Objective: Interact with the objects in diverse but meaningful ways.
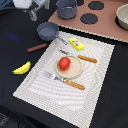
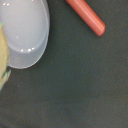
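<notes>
Exterior view: a striped beige placemat (image 1: 95,65) lies on a dark tabletop (image 1: 15,42), and everything here is placed from that mat. At the mat's centre sits a tan round plate (image 1: 75,70) carrying a red tomato (image 1: 64,63). A wooden-handled fork (image 1: 64,80) lies on the mat on the plate's near side, a wooden-handled knife (image 1: 80,57) on its far side. A yellow rectangular block (image 1: 76,44) rests on the mat's far edge. A small grey long-handled pan (image 1: 48,31) stands just beyond the mat's far corner toward the exterior view's left. A brown sausage (image 1: 37,47) and a yellow banana (image 1: 21,68) lie off the mat on that same side. Beyond the mat stands a tan toy stove (image 1: 107,27) with black burners and a grey pot (image 1: 66,8). The end effector (image 1: 31,6) shows blurred at the far corner; it is open and empty. No writing is readable.

Wrist view: a reddish sausage (image 2: 86,15) lies on dark cloth beside a pale rounded object (image 2: 22,32).
</notes>
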